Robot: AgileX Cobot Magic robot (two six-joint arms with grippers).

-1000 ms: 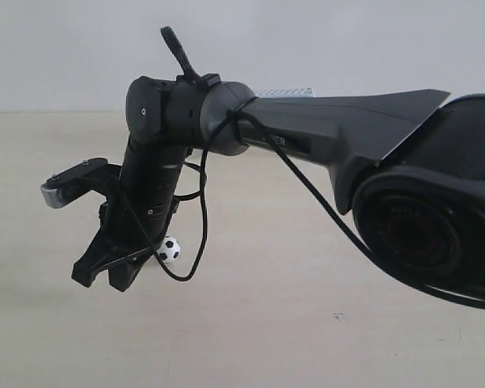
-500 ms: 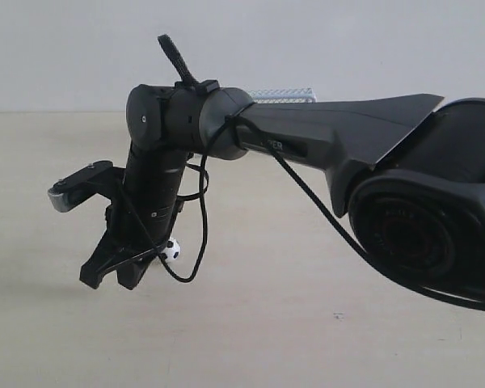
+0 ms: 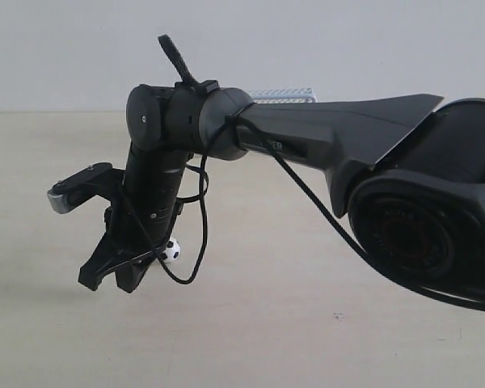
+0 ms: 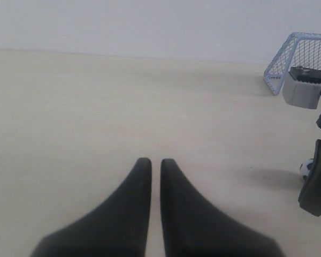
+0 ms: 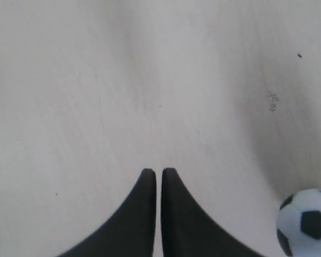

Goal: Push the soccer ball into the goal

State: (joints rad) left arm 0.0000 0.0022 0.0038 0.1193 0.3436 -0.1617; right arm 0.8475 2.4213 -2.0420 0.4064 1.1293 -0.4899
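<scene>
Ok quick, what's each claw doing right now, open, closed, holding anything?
Left claw: closed, holding nothing.
Right claw: closed, holding nothing; the soccer ball sits beside it.

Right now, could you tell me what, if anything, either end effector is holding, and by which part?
Nothing is held. The left end effector and right end effector are shut empty; the ball lies beside the right one.

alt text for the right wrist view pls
The right pincer, its dark tips nearly together and holding nothing, hangs over a pale table. The soccer ball sits apart from it, partly cut off by the frame.
</scene>
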